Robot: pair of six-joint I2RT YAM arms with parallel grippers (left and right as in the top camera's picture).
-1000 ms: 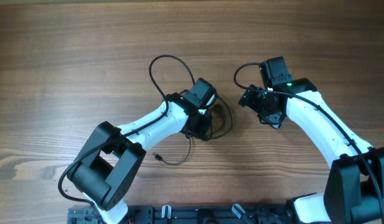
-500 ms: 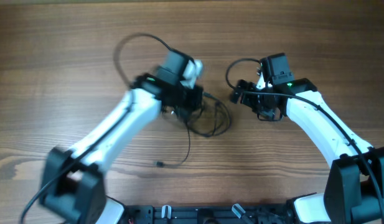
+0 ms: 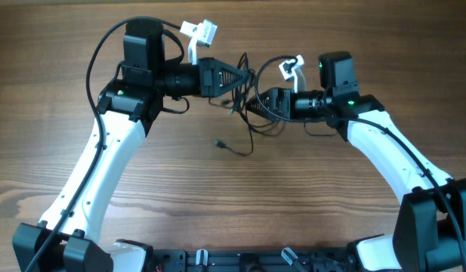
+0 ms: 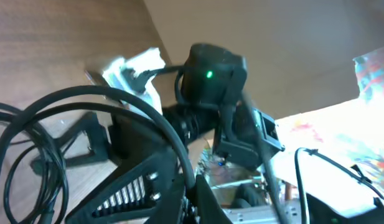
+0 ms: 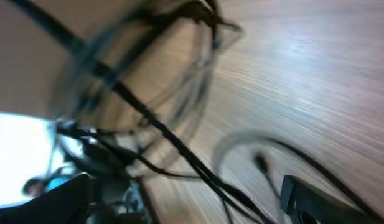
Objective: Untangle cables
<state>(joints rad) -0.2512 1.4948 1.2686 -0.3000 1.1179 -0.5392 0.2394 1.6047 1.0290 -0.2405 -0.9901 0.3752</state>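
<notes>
The cables (image 3: 246,119) are thin black wires hanging in a loose tangle above the wooden table, between my two grippers. One plug end (image 3: 217,143) dangles low near the table. My left gripper (image 3: 239,78) is raised, points right and is shut on a strand; in the left wrist view the closed jaws (image 4: 193,186) pinch a wire, with loops (image 4: 30,143) to the left. My right gripper (image 3: 252,106) points left into the tangle. The right wrist view is blurred; the jaws (image 5: 192,208) look apart, with strands (image 5: 160,130) running between them.
The wooden table (image 3: 384,45) fills the overhead view. The thicker black arm cable (image 3: 104,45) arcs over the left arm. A black rail (image 3: 240,261) runs along the front edge. Both arm bases stand at the front corners.
My left arm has swung up and back, lifting the tangle off the table. My right gripper has turned to point left into the hanging wires. The loose plug end has moved up and right.
</notes>
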